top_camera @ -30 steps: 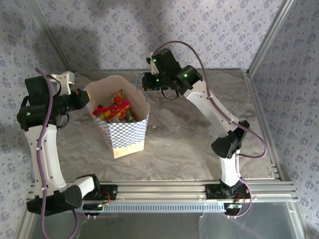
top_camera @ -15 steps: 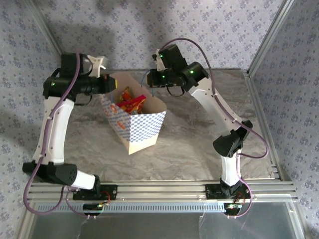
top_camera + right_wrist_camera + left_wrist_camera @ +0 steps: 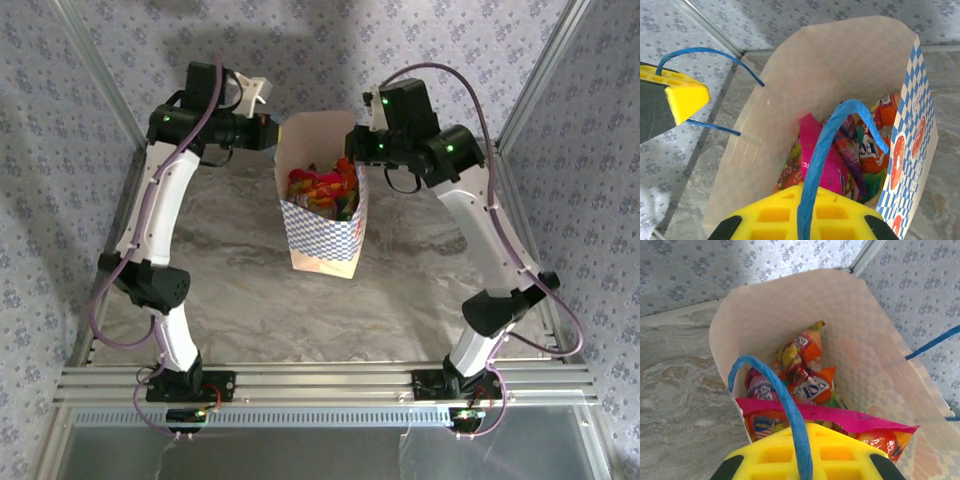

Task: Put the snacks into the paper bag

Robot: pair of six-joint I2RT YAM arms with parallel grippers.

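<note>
There I was, both arms reaching up the table [image 3: 430, 270], with the paper bag [image 3: 322, 238] standing upright between them in the top view. My left gripper [image 3: 802, 442] was clamped shut on the left cord handle [image 3: 762, 371]. The blue loop rose off the bag's rim and ran straight down between my yellow pads [image 3: 767, 456].

Same story on the other side. My right gripper [image 3: 802, 214] was pinched tight on the right cord handle [image 3: 832, 135], the cord vanishing between the pads. From the right wrist I could see my left finger's yellow tip off to the side, its own cord arching over it.

The bag's mouth gaped wide between the two handles, and its checkered face was turned towards the arm bases.

And the snacks [image 3: 322, 188]? Inside the bag, heaped at the bottom. From the left wrist, the big pink packet [image 3: 840, 418] lay nearest my pads, its top seam stretched across. An orange packet [image 3: 809, 342] was tipped against the inner wall behind it. From the right wrist the pink packet stood on edge in the middle, with red and orange ones crowded by the checkered wall. Whether the bag's base was resting on the table or hanging just clear of it, I couldn't tell.
</note>
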